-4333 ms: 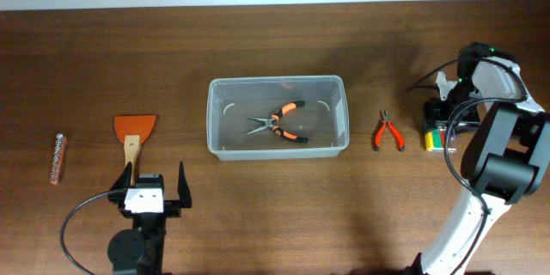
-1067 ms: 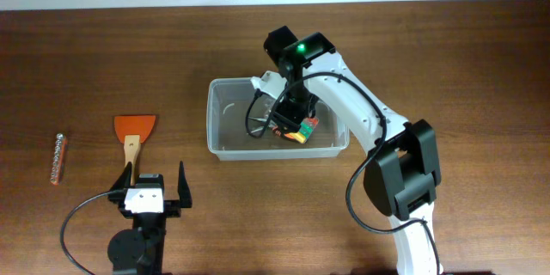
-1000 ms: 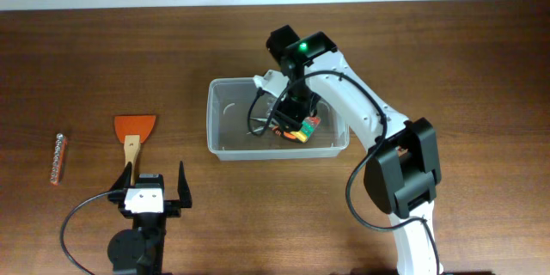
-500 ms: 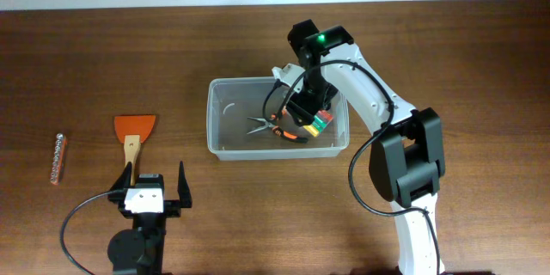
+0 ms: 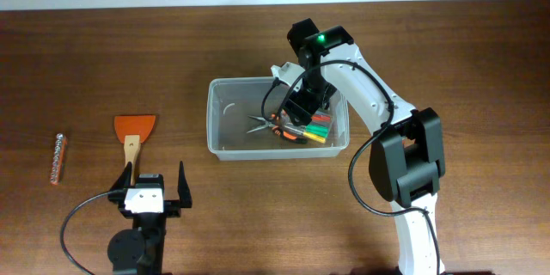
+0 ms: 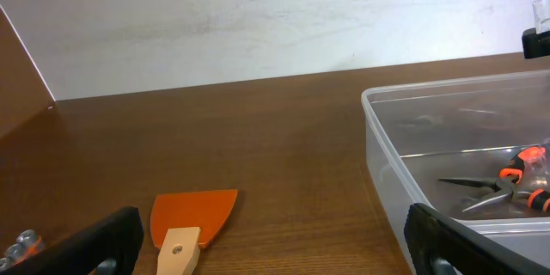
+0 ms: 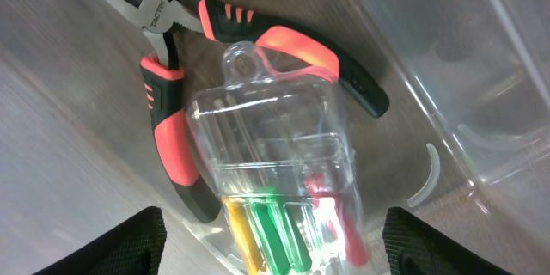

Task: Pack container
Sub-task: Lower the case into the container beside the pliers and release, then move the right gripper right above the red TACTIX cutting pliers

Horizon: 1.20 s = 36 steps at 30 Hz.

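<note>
The container (image 5: pixel 211 119), a clear plastic bin, stands mid-table. It also shows in the left wrist view (image 6: pixel 385 156). Orange-handled pliers (image 5: pixel 277 125) lie in it. A small clear case of coloured bits (image 5: pixel 319 127) lies on them at the right end. My right gripper (image 5: pixel 302 108) is inside the bin just above the case. In the right wrist view it (image 7: pixel 271 245) is open, its fingers either side of the case (image 7: pixel 271 150), which rests on the pliers (image 7: pixel 170 129). My left gripper (image 5: pixel 155 187) is open and empty near the front edge, left of the bin.
An orange scraper with a wooden handle (image 5: pixel 134 134) lies left of the bin, just ahead of my left gripper (image 6: pixel 266 253); it shows in the left wrist view (image 6: pixel 194 220). A strip of metal sockets (image 5: pixel 58 158) lies at the far left.
My right gripper brought the clear case from the table's right side into the bin, shifted it to the right end and opened. The case now lies on the pliers. The left arm has not moved.
</note>
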{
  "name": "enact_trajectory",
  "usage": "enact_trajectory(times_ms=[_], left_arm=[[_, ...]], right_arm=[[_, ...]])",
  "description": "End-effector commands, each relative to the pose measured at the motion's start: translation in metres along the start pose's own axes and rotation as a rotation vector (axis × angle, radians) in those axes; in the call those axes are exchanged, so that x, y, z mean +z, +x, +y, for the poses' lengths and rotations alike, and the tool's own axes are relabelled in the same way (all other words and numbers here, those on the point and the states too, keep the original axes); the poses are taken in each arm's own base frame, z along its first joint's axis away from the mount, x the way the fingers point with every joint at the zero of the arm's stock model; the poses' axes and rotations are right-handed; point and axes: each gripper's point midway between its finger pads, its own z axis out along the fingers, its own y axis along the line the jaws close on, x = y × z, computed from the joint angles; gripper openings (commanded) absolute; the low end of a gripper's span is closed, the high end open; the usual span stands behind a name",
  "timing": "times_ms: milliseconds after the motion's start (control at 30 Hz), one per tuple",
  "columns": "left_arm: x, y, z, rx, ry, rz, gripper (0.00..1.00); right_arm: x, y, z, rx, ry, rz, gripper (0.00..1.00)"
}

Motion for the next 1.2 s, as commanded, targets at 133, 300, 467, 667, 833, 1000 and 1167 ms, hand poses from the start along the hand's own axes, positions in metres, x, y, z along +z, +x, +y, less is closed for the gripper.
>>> enact_trajectory(times_ms=[133, 300, 467, 667, 833, 1000, 1167], left_arm=[[0.0, 0.001, -0.001, -0.009, 0.0, -0.002, 0.99], [0.0, 0.001, -0.001, -0.009, 0.001, -0.002, 0.99], [0.0, 0.001, -0.001, -0.009, 0.001, -0.002, 0.99], [0.0, 0.001, -0.001, -0.009, 0.001, -0.002, 0.99], [0.0, 0.001, -0.001, -0.009, 0.001, -0.002, 0.99], [0.0, 0.001, -0.001, -0.009, 0.001, -0.002, 0.99], [0.0, 0.001, -0.001, -0.009, 0.001, -0.002, 0.99]], right_arm=[[-0.012, -0.007, 0.007, 0.024, -0.031, -0.021, 0.86], [-0.074, -0.022, 0.004, 0.02, 0.012, -0.101, 0.99], [-0.149, -0.01, -0.025, 0.136, 0.174, -0.168, 0.98], [-0.212, 0.031, -0.063, 0.345, 0.296, -0.259, 0.99], [-0.248, 0.074, -0.081, 0.51, 0.342, -0.308, 0.99], [-0.24, 0.135, -0.07, 0.6, 0.309, -0.201, 0.99], [-0.201, 0.181, -0.072, 0.693, 0.263, -0.108, 0.98]])
